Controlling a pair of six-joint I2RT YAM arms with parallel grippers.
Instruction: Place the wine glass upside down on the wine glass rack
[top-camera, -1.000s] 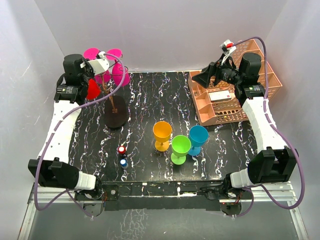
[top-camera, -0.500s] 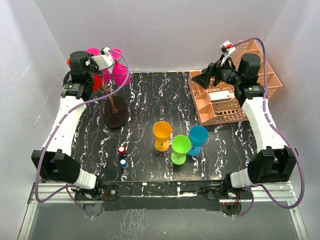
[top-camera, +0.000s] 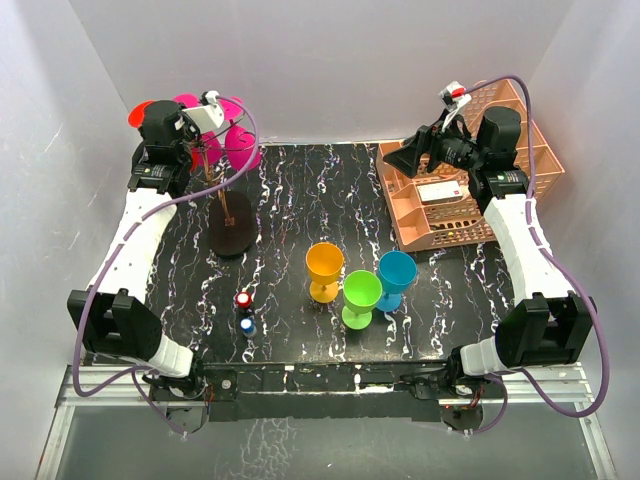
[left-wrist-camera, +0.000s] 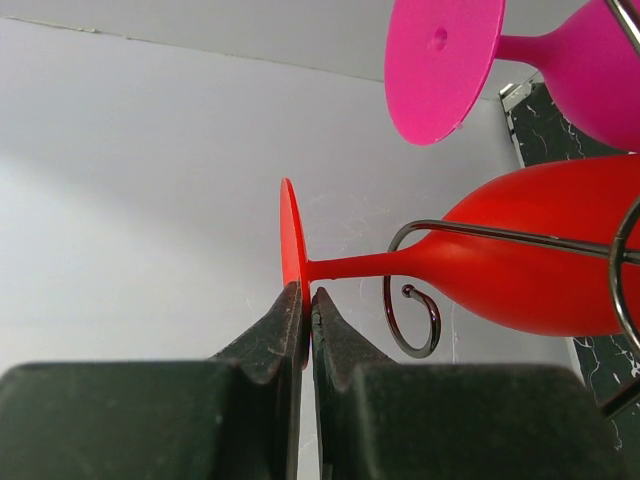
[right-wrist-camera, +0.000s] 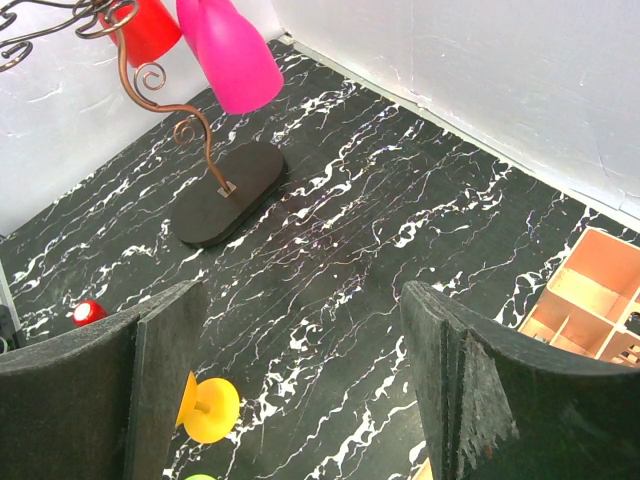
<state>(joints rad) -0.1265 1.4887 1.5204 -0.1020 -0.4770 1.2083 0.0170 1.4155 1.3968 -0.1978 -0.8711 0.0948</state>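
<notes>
Left wrist: left gripper (left-wrist-camera: 303, 297) tight on red wine glass (left-wrist-camera: 530, 262); right gripper (right-wrist-camera: 300, 300) wide, empty; basket label (top-camera: 441, 192) illegible.

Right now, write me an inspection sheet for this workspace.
Surface: table, black with white veins.
Job's things: red wine glass, stem lying in a scroll of the wine glass rack; pink glasses hang there too.
Clutter: orange glass, green glass, blue glass upright mid-table; two small capped items; peach basket far right.
Grippers: left gripper shut on the red glass's foot; right gripper open, empty.
Cables: purple cable along each arm; no snag seen.
Surroundings: white walls on three sides.
</notes>
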